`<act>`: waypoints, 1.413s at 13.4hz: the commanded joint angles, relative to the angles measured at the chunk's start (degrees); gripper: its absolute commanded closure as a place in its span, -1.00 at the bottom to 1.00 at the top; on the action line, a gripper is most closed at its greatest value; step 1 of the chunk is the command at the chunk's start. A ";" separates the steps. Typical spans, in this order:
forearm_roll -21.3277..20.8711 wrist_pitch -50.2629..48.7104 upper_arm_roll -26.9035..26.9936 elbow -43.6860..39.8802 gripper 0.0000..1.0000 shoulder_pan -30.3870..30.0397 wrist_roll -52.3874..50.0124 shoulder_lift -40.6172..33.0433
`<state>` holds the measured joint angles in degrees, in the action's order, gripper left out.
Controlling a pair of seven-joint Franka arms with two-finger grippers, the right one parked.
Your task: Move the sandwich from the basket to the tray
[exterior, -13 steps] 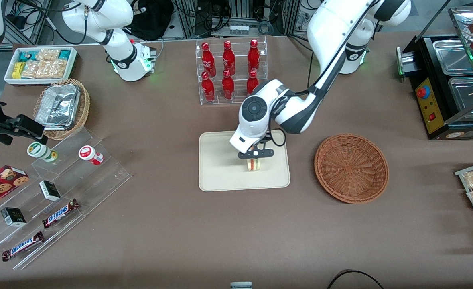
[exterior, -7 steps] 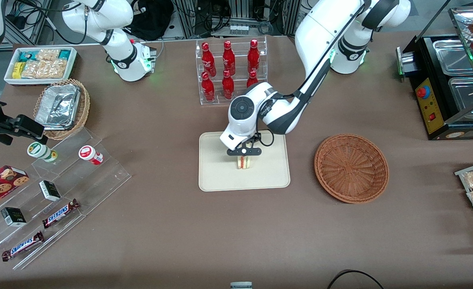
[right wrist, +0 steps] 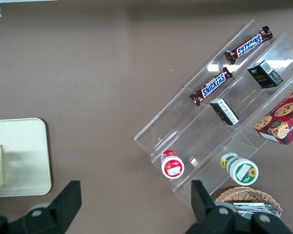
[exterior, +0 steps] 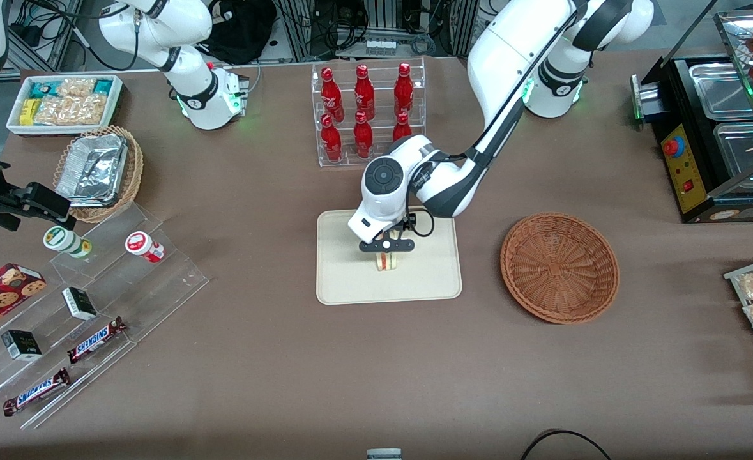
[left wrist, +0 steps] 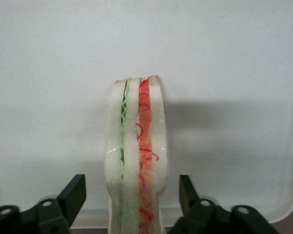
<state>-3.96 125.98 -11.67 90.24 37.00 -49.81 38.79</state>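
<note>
Tool hanging over tray middle, fingers standing apart either side of sandwich. Sandwich standing on edge on tray, bare tray all round. Basket lying beside tray, toward working arm's end of tabletop.

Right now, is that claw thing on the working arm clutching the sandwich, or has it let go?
Left end effector: open over the tray, fingers clear on either side of the sandwich, which stands on the tray.

The gripper covers the top of the sandwich. In the wrist view the sandwich's near end is cut off, perhaps just inside the tray's rim.
</note>
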 commanded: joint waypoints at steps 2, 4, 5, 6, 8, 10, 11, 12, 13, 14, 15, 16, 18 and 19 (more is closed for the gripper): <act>0.01 -10.02 0.42 0.38 -0.99 -0.69 -1.34 -9.93; 0.09 -17.49 0.42 0.46 -0.99 -3.15 -1.16 -15.82; 0.18 -21.26 0.42 0.55 -0.99 -4.99 -1.16 -18.72; 1.49 -23.91 0.42 0.73 -1.00 -7.53 -1.08 -21.79; 5.18 -27.09 0.42 1.95 -0.99 -13.94 -0.11 -28.12; 5.11 -31.38 0.51 2.92 -0.99 -18.43 2.86 -33.23; 5.02 -34.72 0.51 2.92 -1.00 -22.02 6.27 -35.25; 4.93 -37.62 0.51 2.93 -1.00 -25.10 10.48 -37.36; 4.93 -39.48 0.51 3.19 -1.00 -27.83 13.92 -38.95; 4.75 -40.89 0.51 3.54 -1.00 -31.60 17.26 -40.62; 4.58 -41.77 0.51 3.71 -1.00 -33.90 19.99 -41.50; 4.49 -43.09 0.60 3.72 -1.00 -36.27 23.24 -42.12; 4.31 -44.50 0.69 4.33 -1.00 -40.58 30.00 -42.74; 4.31 -44.85 0.69 5.03 -1.00 -42.08 32.65 -43.26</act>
<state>-0.04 81.78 -10.27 92.79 -2.35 -21.76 -2.51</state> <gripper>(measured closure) 0.000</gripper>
